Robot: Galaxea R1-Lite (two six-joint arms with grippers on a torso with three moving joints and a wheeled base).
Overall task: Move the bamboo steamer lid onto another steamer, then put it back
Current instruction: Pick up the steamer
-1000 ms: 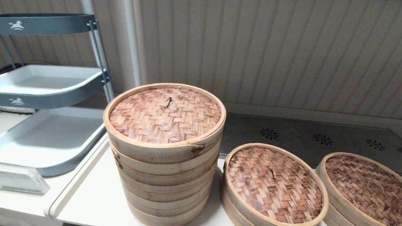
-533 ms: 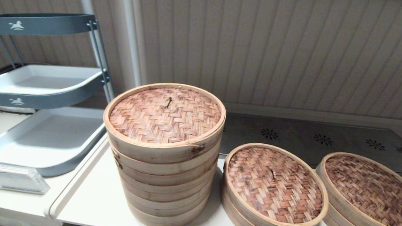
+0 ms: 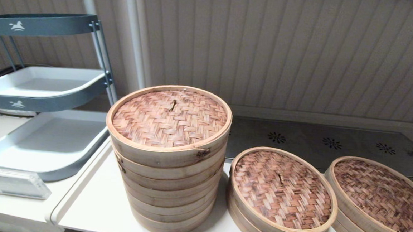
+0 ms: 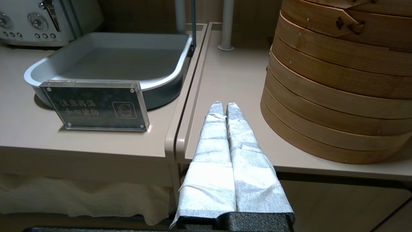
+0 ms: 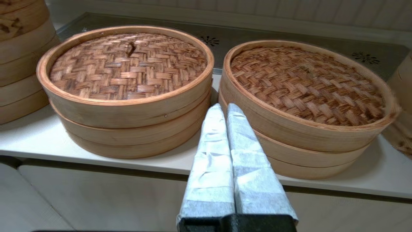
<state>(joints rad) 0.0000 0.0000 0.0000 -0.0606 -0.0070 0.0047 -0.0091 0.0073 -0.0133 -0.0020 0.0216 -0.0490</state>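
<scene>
The bamboo steamer lid [image 3: 380, 198], dark brown herringbone weave in a pale hoop, lies on the low steamer at the right end of the counter and fills the right half of the right wrist view [image 5: 305, 83]. Beside it, a second low steamer carries a lighter reddish lid [image 3: 281, 188] [image 5: 128, 64]. No steamer with a bare mesh floor shows; every steamer here is covered. My right gripper [image 5: 224, 108] is shut and empty, its tips at the counter's front edge before the gap between the two low steamers. Left of the tall steamer [image 4: 338, 80], my left gripper [image 4: 224, 104] is shut, empty and low. Neither gripper shows in the head view.
The tall many-tiered steamer [image 3: 166, 185] stands left of the low pair. A grey tiered tray rack [image 3: 44, 134] and an acrylic sign [image 3: 14, 183] sit on the side table at far left. A metal vent plate [image 3: 319, 141] runs along the wall behind. Another pale hoop shows at the far right edge [image 5: 402, 77].
</scene>
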